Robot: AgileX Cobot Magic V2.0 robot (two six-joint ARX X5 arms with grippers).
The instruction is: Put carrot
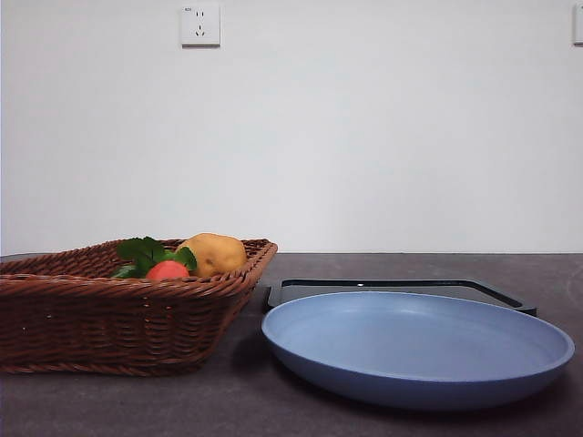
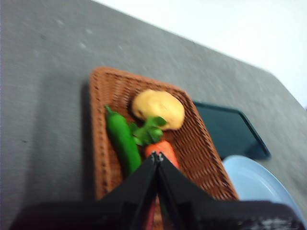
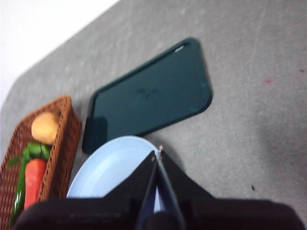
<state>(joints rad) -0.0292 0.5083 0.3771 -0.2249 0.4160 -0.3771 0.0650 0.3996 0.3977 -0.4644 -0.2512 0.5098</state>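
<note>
A blue plate (image 1: 417, 350) sat nearest on the dark grey tabletop (image 1: 182, 405), a wicker basket (image 1: 109, 323) beside it. In the basket lay the carrot (image 1: 168, 270), a potato (image 1: 213, 253) and a green pepper (image 2: 123, 141). Behind lay a dark tray (image 1: 401, 288), then a white wall (image 1: 364, 137) with a socket (image 1: 200, 25). The left tool (image 2: 157, 155) hovered over the carrot, jaws together; the right tool (image 3: 157, 152), also closed, hung above the plate.
</note>
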